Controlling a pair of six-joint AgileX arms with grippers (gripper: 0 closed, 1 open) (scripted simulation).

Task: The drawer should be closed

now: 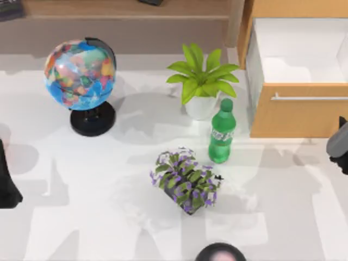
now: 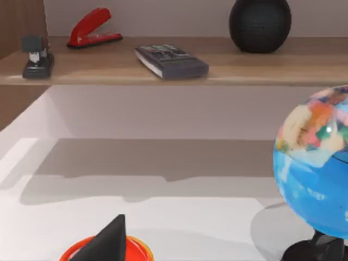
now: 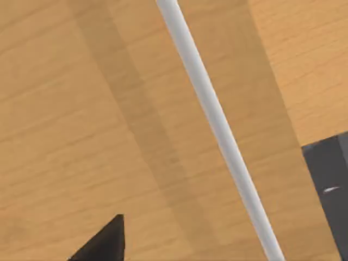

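While drawer (image 1: 296,111) stands open (handle (image 3: 217,125) close), right tool (image 1: 340,144) near.

the orange-tan drawer (image 1: 296,117) stands pulled open at the table's right, white inside.

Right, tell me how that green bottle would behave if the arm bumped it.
The green bottle stands upright, tall on a narrow base, so it would probably tip easily. Being round, it would likely roll, perhaps toward the purple-flowered plant. It looks like smooth plastic, possibly slippery.

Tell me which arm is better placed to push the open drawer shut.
The right arm. Its gripper sits just in front of the drawer, facing the handle. The left gripper is at the table's left edge.
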